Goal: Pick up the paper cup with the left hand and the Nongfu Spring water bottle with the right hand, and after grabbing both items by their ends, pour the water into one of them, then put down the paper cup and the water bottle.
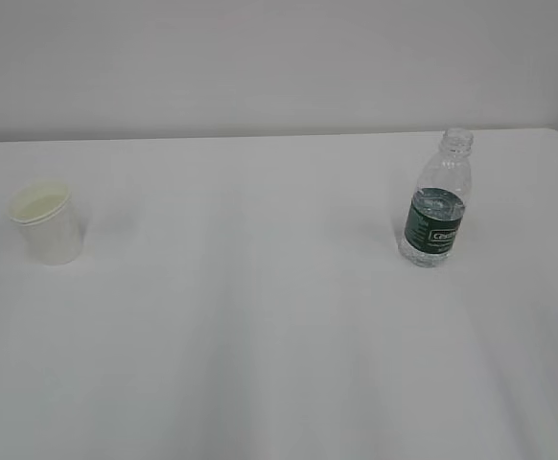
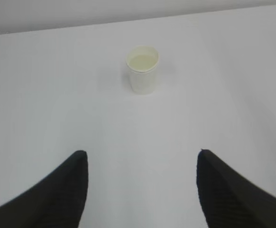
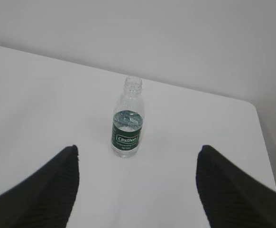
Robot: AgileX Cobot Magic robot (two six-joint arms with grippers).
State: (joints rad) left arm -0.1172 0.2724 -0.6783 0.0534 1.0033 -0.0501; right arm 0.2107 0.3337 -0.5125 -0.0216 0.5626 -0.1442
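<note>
Paper cup (image 2: 142, 69) stands upright on the table (image 1: 260, 335), straight ahead of the left hand (image 2: 142, 190), whose jaws are wide open and empty. Water bottle (image 3: 126, 118), also upright, stands ahead of the equally open, empty right hand (image 3: 137, 187).

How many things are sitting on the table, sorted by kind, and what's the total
Paper cups: 1, the paper cup, upright on the left.
Water bottles: 1, the water bottle, upright on the right, no cap.
Total: 2
</note>
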